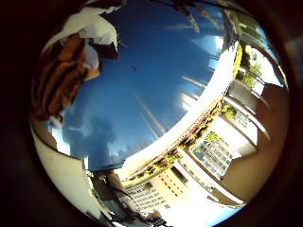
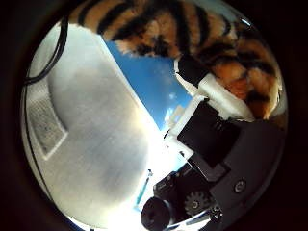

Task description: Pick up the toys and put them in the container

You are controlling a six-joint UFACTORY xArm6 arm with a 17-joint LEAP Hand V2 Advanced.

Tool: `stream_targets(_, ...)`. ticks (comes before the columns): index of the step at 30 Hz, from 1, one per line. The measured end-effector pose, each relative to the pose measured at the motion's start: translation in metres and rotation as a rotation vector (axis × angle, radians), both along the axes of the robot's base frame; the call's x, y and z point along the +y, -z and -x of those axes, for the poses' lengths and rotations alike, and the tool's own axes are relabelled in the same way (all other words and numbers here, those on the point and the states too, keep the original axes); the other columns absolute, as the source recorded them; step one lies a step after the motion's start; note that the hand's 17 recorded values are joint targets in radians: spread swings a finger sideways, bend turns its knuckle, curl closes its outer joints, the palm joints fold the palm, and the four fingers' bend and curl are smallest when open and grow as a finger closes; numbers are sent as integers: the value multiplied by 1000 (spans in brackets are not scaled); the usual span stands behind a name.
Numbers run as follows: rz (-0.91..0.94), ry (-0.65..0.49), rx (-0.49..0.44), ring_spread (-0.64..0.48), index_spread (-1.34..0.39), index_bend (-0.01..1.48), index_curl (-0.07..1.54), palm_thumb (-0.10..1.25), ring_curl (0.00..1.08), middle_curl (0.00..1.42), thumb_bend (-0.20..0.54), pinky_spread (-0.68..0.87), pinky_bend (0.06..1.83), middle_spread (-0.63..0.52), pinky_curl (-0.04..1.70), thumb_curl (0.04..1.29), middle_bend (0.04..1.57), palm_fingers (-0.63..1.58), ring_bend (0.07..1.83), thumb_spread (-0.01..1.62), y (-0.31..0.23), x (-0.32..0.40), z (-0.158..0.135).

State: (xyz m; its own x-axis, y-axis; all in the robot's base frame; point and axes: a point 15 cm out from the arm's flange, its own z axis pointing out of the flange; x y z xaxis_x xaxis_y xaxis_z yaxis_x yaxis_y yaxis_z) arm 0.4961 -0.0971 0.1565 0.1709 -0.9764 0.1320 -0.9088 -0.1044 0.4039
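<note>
A plush tiger toy, orange with black stripes and white patches, sits tight against my palm. My right hand has its white and black fingers curled against the fur, and a white fingertip lies over the toy's other end. Beyond the palm lies the open blue sky with streaks of cloud, beside the broad white edge of a building. The toy is seen against this blue sky. How much of the toy the fingers wrap is hidden.
Beyond the white edge there are real buildings and green plants outdoors, with beige panels next to them. A pale grey surface with a ribbed rectangular patch lies beside the blue.
</note>
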Motion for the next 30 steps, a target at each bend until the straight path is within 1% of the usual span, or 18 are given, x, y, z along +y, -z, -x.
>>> stream_targets(4, -4, 48, -62, -47, -510, 472, 87, 992, 684, 926, 32, 316, 1346, -235, 775, 571, 1038, 923, 1438, 1060, -31, -30, 6)
stream_targets(7, -6, 59, -107, -74, -608, 582, 77, 1003, 709, 989, 21, 277, 1405, -249, 832, 610, 1084, 907, 1444, 1081, -61, -46, 11)
stream_targets(9, -10, 55, -121, -84, -652, 634, 72, 1008, 721, 1017, 16, 262, 1426, -254, 852, 629, 1101, 895, 1448, 1088, -80, -51, 16)
stream_targets(14, -51, 54, -83, -107, -775, 772, 43, 1023, 755, 1090, -4, 214, 1474, -267, 903, 692, 1143, 852, 1474, 1101, -136, -56, 58)
stream_targets(15, -71, 50, -93, -110, -793, 804, 39, 1020, 759, 1100, -8, 210, 1482, -269, 907, 702, 1145, 851, 1475, 1103, -152, -53, 64)
stream_targets(19, -120, 13, -209, -117, -853, 887, 13, 1008, 777, 1134, -12, 192, 1505, -273, 923, 737, 1159, 829, 1486, 1107, -234, -35, 77)
stream_targets(22, -144, -43, -272, -121, -882, 930, -8, 1002, 787, 1150, -11, 181, 1519, -275, 928, 756, 1164, 821, 1494, 1113, -282, -5, 87)
stream_targets(26, -152, -121, -354, -124, -918, 981, -17, 992, 800, 1167, -12, 169, 1537, -276, 935, 782, 1176, 811, 1507, 1116, -317, 31, 96)
stream_targets(30, -176, -206, -383, -126, -945, 1020, -18, 983, 810, 1180, -12, 160, 1550, -276, 938, 804, 1187, 795, 1515, 1117, -328, 82, 96)
